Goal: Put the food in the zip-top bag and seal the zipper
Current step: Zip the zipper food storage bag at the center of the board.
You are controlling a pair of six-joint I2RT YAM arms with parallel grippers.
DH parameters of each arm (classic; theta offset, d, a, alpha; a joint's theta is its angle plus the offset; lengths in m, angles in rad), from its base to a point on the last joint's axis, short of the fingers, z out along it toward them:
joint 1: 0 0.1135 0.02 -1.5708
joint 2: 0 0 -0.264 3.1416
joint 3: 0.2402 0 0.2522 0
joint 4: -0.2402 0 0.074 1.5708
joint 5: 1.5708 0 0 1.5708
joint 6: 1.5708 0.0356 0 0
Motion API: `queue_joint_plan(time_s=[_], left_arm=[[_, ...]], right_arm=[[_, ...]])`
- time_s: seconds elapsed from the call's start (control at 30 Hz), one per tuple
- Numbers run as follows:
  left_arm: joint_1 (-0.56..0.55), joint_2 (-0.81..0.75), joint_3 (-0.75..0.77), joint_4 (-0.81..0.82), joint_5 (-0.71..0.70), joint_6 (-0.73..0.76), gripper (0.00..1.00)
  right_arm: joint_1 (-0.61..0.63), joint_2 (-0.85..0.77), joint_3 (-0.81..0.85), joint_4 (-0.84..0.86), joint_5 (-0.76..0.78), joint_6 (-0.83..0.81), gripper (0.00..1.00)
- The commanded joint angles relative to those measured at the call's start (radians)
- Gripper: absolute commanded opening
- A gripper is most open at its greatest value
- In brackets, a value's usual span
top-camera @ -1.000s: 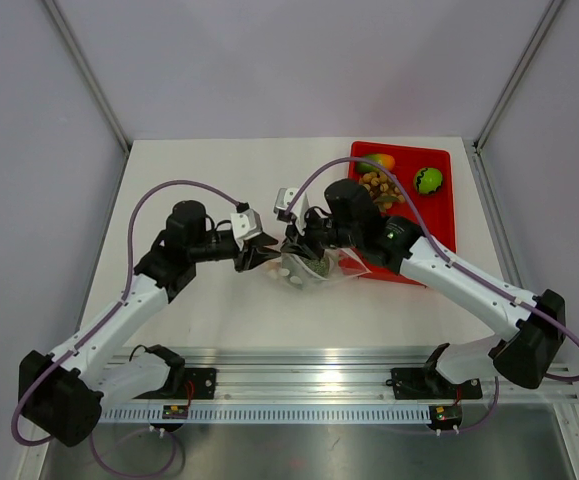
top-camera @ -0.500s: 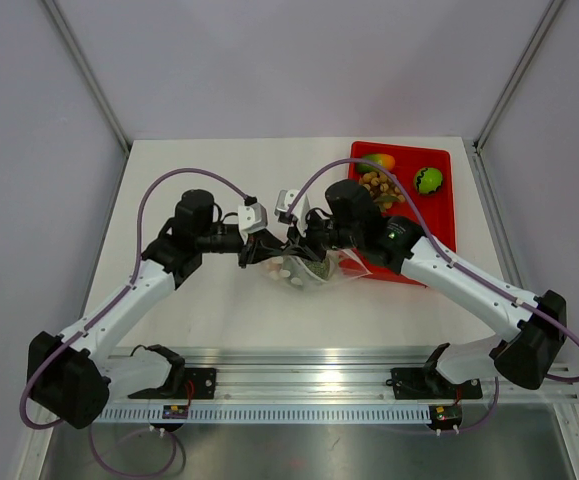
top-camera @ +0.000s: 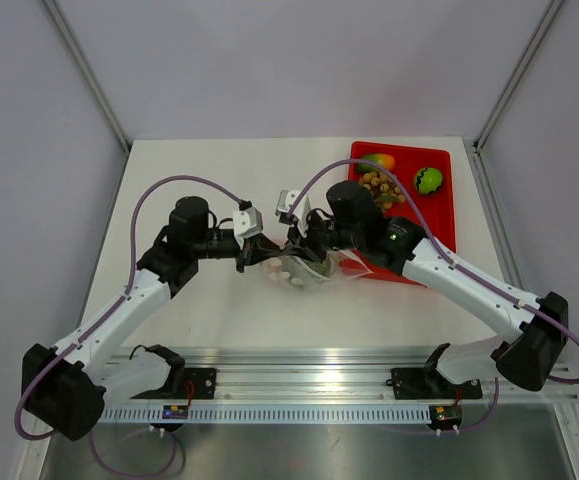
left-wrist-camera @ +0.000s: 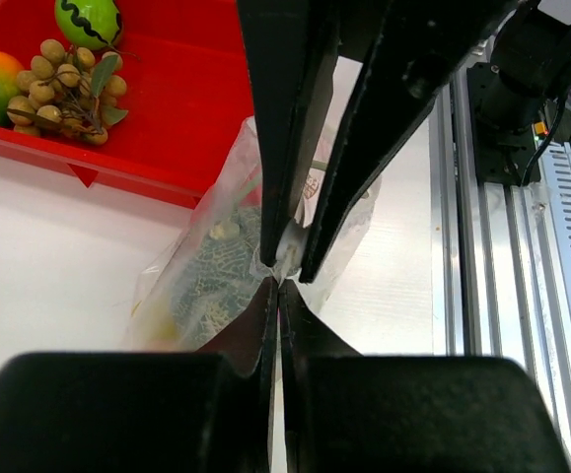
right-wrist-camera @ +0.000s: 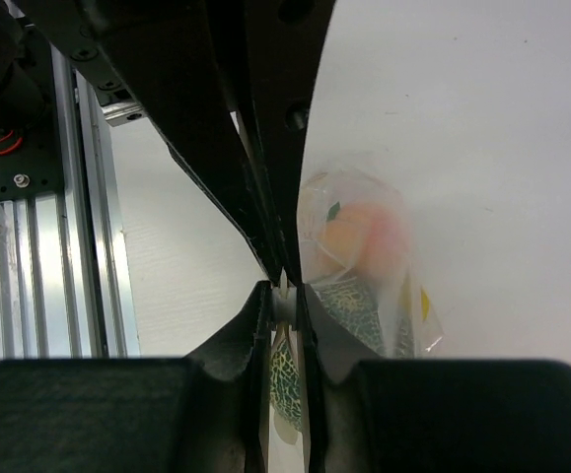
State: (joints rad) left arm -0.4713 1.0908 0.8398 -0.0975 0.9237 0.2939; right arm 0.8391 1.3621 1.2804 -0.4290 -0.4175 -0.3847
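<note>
The clear zip-top bag (top-camera: 317, 268) lies just left of the red tray (top-camera: 434, 222), held up at its mouth. It holds the netted melon (right-wrist-camera: 356, 307), the orange-peach fruit (right-wrist-camera: 356, 233) and the yellow piece (right-wrist-camera: 423, 302). My right gripper (right-wrist-camera: 287, 300) is shut on the whitish zipper (right-wrist-camera: 286, 304). My left gripper (left-wrist-camera: 278, 286) faces it tip to tip, shut on the same edge of the bag (left-wrist-camera: 211, 268). In the top view the left gripper (top-camera: 255, 254) and the right gripper (top-camera: 291, 247) meet over the bag's left end.
The red tray (left-wrist-camera: 191, 108) holds the longan cluster (top-camera: 378, 186), the red-green mango (top-camera: 380, 161) and the small toy watermelon (top-camera: 428, 180). The metal rail (left-wrist-camera: 502, 246) runs along the table's near edge.
The left arm swung slightly toward the bag and back, and its gripper closed. The right arm and the bag have hardly moved.
</note>
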Motion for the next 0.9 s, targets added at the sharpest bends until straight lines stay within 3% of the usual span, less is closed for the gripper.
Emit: queue_joint_plan(time_s=[0.0, 0.43, 0.87], left_arm=[[0.01, -0.074, -0.024, 0.091, -0.032, -0.024, 0.0], [0.06, -0.141, -0.054, 0.093, -0.117, -0.052, 0.0], [0.197, -0.14, -0.015, 0.091, -0.175, -0.085, 0.0]], right_arm=[[0.005, -0.058, -0.022, 0.016, 0.051, 0.012, 0.0], [-0.032, -0.126, -0.125, -0.001, 0.095, 0.017, 0.02], [-0.043, -0.212, -0.254, 0.024, 0.158, 0.081, 0.02]])
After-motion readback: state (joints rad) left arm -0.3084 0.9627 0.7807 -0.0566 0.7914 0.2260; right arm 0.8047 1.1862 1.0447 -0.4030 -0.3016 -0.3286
